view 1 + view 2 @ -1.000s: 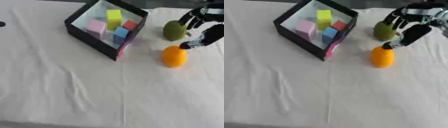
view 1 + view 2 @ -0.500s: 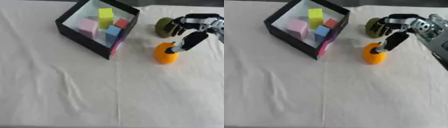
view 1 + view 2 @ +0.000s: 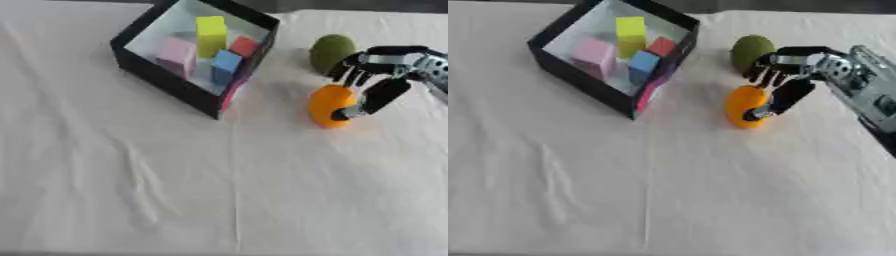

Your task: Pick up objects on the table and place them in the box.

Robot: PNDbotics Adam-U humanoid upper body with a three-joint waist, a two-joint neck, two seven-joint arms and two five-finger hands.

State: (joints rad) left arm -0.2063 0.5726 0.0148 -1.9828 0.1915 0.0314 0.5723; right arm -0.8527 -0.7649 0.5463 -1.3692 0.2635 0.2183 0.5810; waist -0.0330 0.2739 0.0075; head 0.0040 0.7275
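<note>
An orange fruit stands on the white cloth to the right of the black box. Just behind it lies a dull green fruit. My right hand reaches in from the right. Its fingers curl down behind the orange fruit, between it and the green one, and its thumb lies against the fruit's near right side. The fruit still rests on the cloth. The box holds a yellow block, a pink block, a blue block and a red block. My left hand shows in neither view.
The white tablecloth covers the whole table, with creases running down its middle and left. The box stands askew at the back, one corner pointing toward me. My right forearm crosses the right edge.
The camera shifted a second ago. My right hand came down from beside the green fruit onto the orange one, and its thumb has swung lower round the fruit's near side.
</note>
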